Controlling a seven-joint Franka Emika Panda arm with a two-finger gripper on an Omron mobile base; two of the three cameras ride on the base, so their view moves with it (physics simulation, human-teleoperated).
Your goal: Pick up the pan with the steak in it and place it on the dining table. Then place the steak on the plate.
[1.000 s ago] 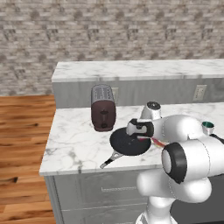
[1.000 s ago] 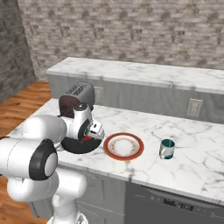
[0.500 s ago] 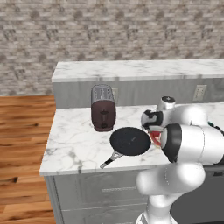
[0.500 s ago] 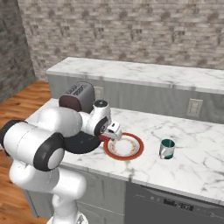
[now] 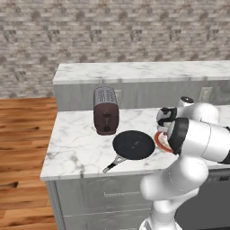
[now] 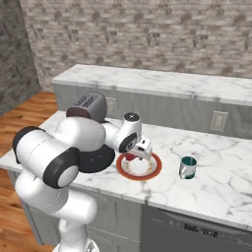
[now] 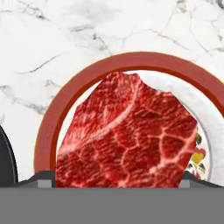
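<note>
The black pan (image 5: 133, 144) rests empty on the marble dining table (image 5: 76, 143), its handle pointing to the front left; my arm partly covers it (image 6: 101, 158) in the right base view. Right beside it lies the orange-rimmed plate (image 6: 142, 167), a sliver of which (image 5: 161, 141) shows past my arm. My gripper (image 6: 138, 153) hangs low over the plate's left part, shut on the red steak (image 6: 131, 157). In the hand view the steak (image 7: 127, 135) spans the whole gap between my fingertips (image 7: 43, 183), with the plate rim (image 7: 65, 100) below it.
A dark red toaster (image 5: 106, 110) stands behind the pan. A teal mug (image 6: 187, 167) sits right of the plate. The raised marble tier (image 5: 134, 72) runs along the back. The table's left end drops to the wood floor (image 5: 22, 134).
My gripper has swung right from above the pan to above the plate, carrying the steak with it. The pan is left empty and has not moved.
</note>
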